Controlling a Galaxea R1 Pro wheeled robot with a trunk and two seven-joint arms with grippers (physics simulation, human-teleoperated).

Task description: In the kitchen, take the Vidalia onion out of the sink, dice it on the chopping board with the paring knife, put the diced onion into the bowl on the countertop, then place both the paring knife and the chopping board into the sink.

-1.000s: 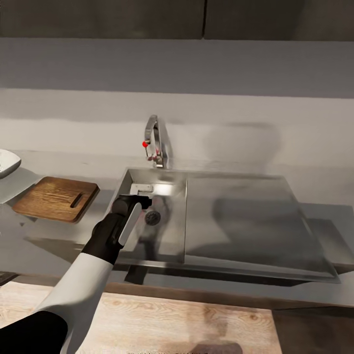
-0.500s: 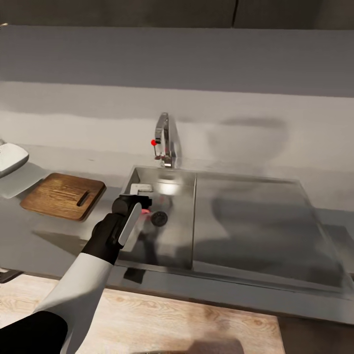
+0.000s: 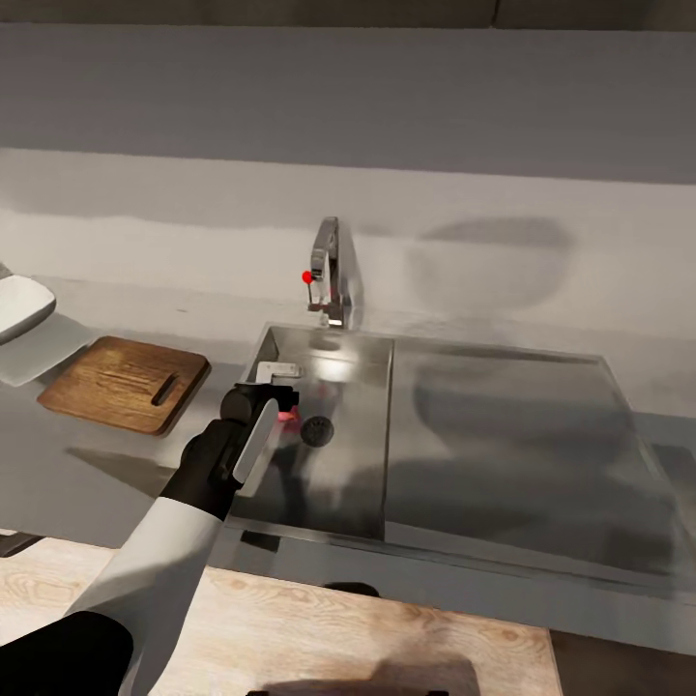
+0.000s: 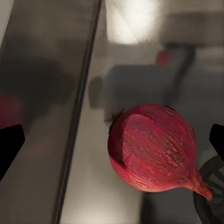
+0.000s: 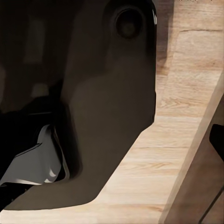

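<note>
— One step in hand, the first: the left gripper hangs over the sink, jaws spread wide, holding nothing.

— And the Vidalia onion?

— On the basin floor between the fingertips, by the drain. I'd say it must lower and close, then carry to the chopping board.

— Anything changed?

— The view has swung; the arm looks unmoved. Right gripper, can't tell.

A kitchen: a steel sink with a drainboard is sunk into a grey countertop at frame centre, a chrome tap with a red knob behind it. At left lie a wooden chopping board and a white bowl; pale wood floor runs along the bottom.
</note>
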